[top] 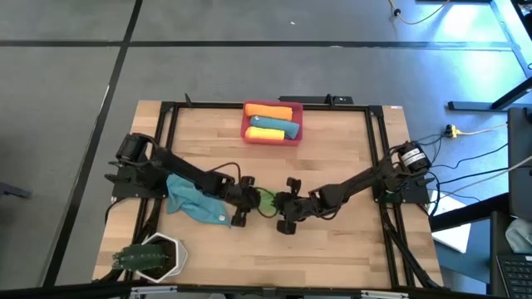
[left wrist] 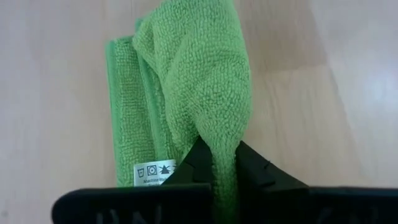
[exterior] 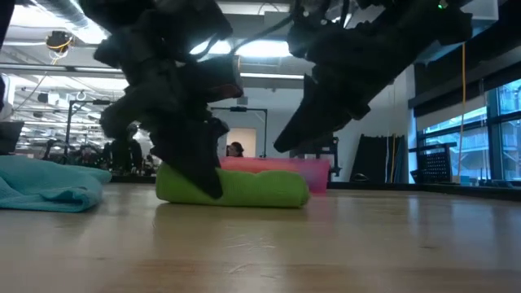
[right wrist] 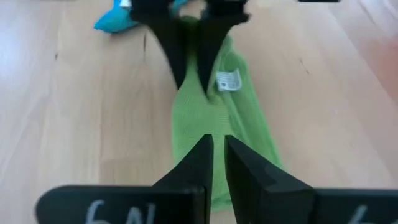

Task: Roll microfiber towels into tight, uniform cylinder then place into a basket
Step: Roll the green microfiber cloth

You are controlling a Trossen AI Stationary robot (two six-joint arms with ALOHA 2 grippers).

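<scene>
Your left gripper (left wrist: 224, 163): jaws clamped on green towel (left wrist: 186, 81), rolled, mid-table. Right gripper (right wrist: 216, 155): jaws nearly closed over its other end, grip unclear. Basket (top: 272, 123) at far edge.

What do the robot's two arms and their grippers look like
Both arms are black, jointed and slim, with black cables along them. The left gripper and right gripper each have two dark, wedge-shaped fingers tapering to points. White handwritten characters mark each gripper's front bar.
</scene>
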